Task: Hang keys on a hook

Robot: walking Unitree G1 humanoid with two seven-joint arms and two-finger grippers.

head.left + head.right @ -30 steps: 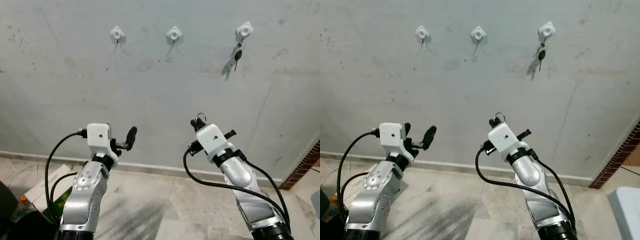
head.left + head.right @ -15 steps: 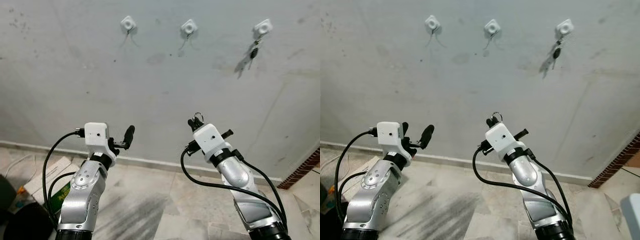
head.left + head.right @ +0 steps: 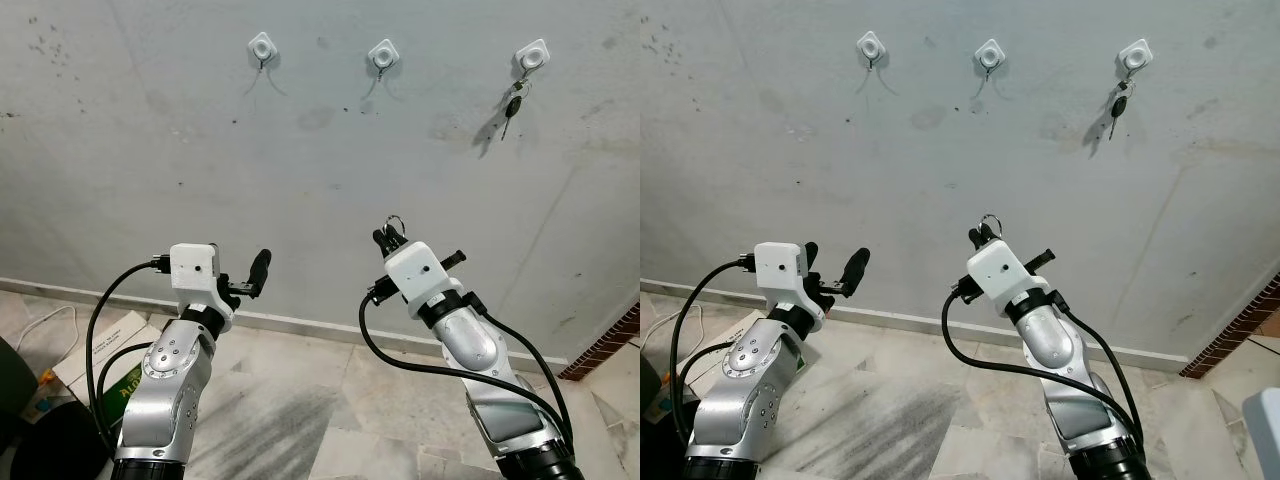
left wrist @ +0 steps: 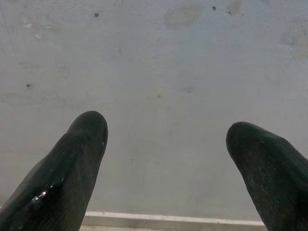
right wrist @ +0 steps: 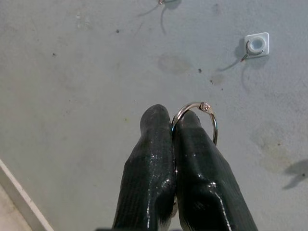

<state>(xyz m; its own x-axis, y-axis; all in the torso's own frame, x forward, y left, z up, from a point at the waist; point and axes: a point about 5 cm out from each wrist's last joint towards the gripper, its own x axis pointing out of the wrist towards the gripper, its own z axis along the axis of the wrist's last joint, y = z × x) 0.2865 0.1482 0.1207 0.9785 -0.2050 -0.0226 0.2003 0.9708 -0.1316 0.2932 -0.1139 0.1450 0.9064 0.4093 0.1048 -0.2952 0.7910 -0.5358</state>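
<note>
- Plainly, the right gripper [image 3: 386, 236] is clenched on the key ring [image 5: 196, 120]: its two fingers [image 5: 154, 159] are pressed together and the silver ring arcs out past their tips. No keys can be made out below the ring; they may be hidden by the gripper.
- Taking the middle hook [image 3: 383, 54] as the landmark, the ring is well below it and almost straight under it, still well apart from the wall [image 3: 200, 170].
- The left hook [image 3: 263, 46] sits to the left of the middle hook at the same height, and it looks bare, as the middle one does.
- The right hook [image 3: 530, 55] is to the right of the middle hook and already carries a dark key [image 3: 513, 106].
- In the right wrist view the fingers point up at the wall, with one bare hook [image 5: 256, 44] above and to one side of the ring, so the coming move is likely a raise and a reach forward.
- The left gripper [image 3: 245, 282] is released, fingers spread, low and left of the middle hook; the right arm is clearly the nearer one.
</note>
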